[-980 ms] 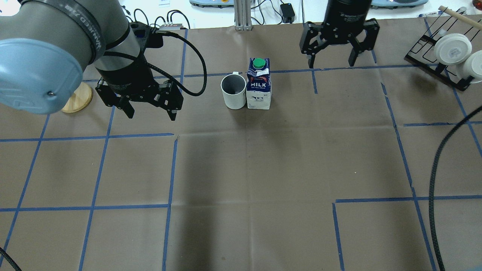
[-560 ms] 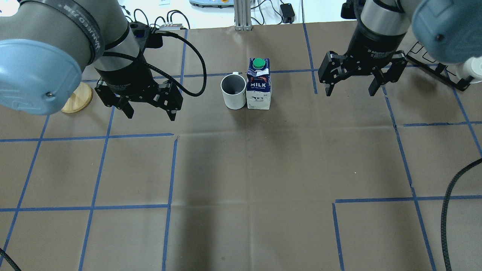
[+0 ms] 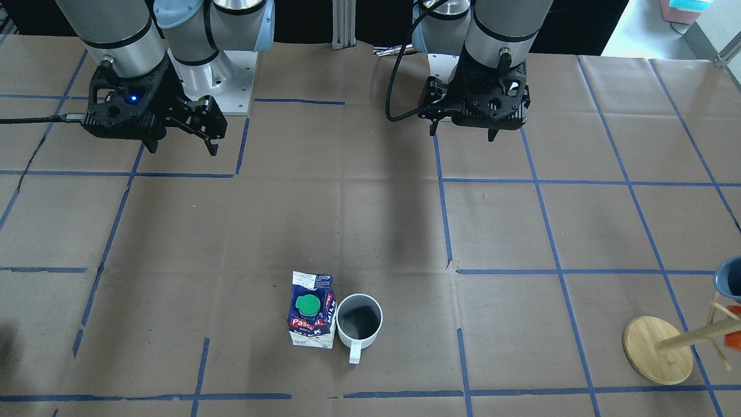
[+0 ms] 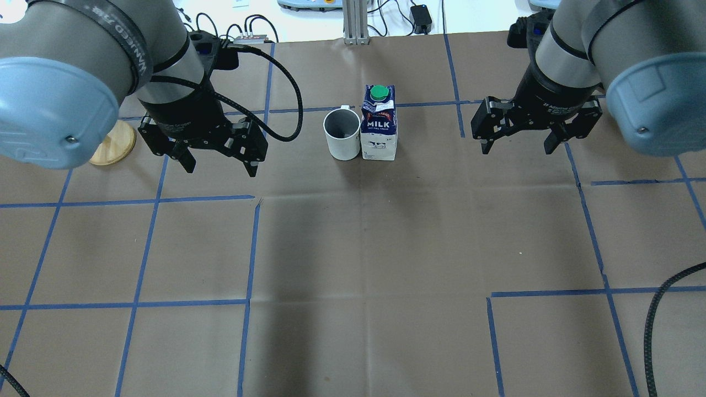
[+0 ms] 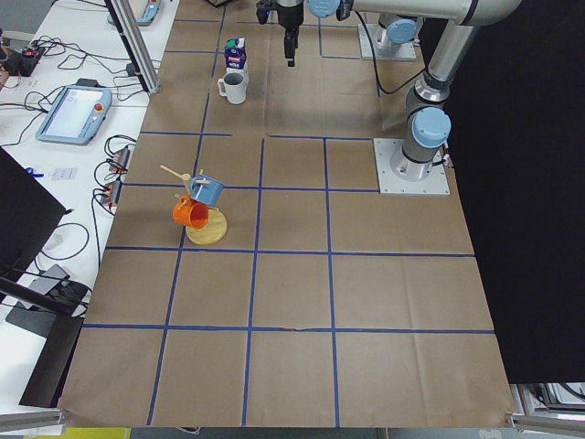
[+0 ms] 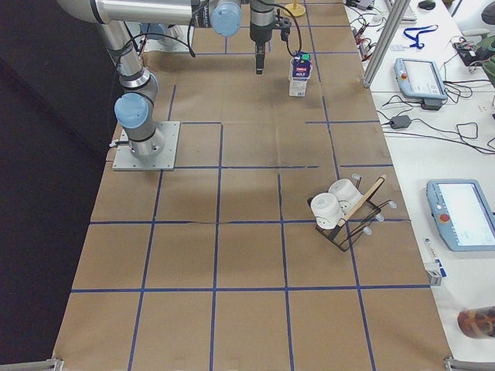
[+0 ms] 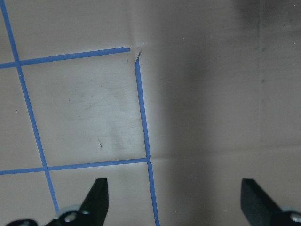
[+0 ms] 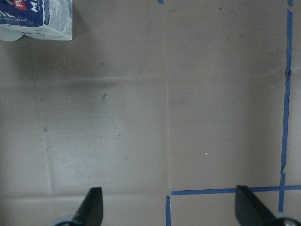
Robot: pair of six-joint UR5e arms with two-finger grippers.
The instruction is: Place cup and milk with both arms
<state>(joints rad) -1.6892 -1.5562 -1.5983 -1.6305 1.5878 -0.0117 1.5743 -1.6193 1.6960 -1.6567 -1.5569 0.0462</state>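
The white cup [image 4: 342, 134] and the blue-and-white milk carton [image 4: 379, 124] with a green cap stand side by side, touching, at the table's far centre. They also show in the front view, cup [image 3: 359, 319] and milk [image 3: 312, 317]. My left gripper [image 4: 220, 166] hangs open and empty to the left of the cup. My right gripper [image 4: 517, 148] hangs open and empty to the right of the milk. The right wrist view shows the milk's corner [image 8: 40, 19] far from the open fingers [image 8: 94, 205]. The left wrist view shows only paper and tape.
A wooden mug tree base [image 4: 113, 144] stands to the left of my left gripper, with blue and orange mugs [image 5: 196, 203] on it. A black rack with white cups [image 6: 340, 209] stands at the far right. Brown paper with blue tape lines [image 4: 248, 248] covers the table.
My right arm has swung from the table's back edge to the right and nearer, its gripper still open. The left arm, cup and milk have not moved.
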